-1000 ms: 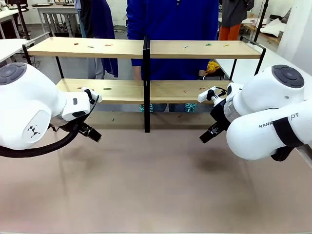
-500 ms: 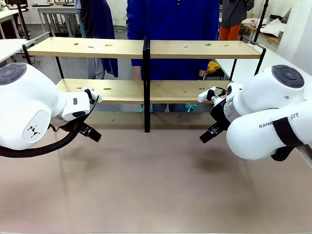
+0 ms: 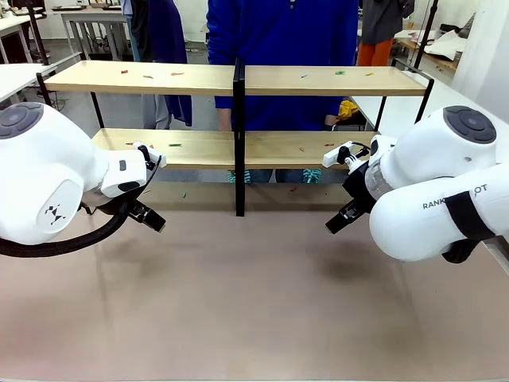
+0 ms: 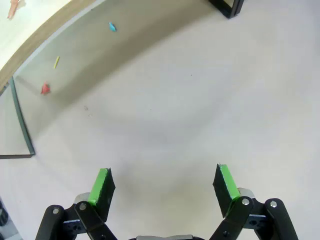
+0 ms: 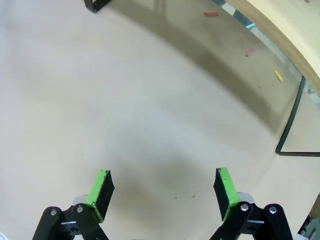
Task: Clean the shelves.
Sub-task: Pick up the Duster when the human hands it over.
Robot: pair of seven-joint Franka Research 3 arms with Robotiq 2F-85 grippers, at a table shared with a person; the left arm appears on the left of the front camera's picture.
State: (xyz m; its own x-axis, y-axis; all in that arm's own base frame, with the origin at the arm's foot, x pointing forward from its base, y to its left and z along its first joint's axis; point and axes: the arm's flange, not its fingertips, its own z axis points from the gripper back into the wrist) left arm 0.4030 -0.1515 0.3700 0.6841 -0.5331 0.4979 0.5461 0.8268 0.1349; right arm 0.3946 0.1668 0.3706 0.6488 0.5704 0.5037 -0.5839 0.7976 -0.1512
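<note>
The shelves (image 3: 238, 79) stand across the far half of the table, two light wooden boards on a black frame with a central upright. Small coloured scraps (image 3: 176, 74) lie on both boards. My left gripper (image 3: 149, 216) hangs low over the table in front of the left half, and my right gripper (image 3: 337, 220) in front of the right half. In the left wrist view my left gripper (image 4: 162, 180) is open over bare table. My right gripper (image 5: 162, 182) is open too, with nothing between its green pads. Both stand apart from the shelves.
Loose bits lie on the table under the lower board: a red one (image 4: 45, 88), a yellow one (image 4: 56, 62), a blue one (image 4: 112, 27), and a red (image 5: 210, 14), pink (image 5: 248, 51) and yellow one (image 5: 278, 75). A person in blue (image 3: 282, 48) stands behind the shelves.
</note>
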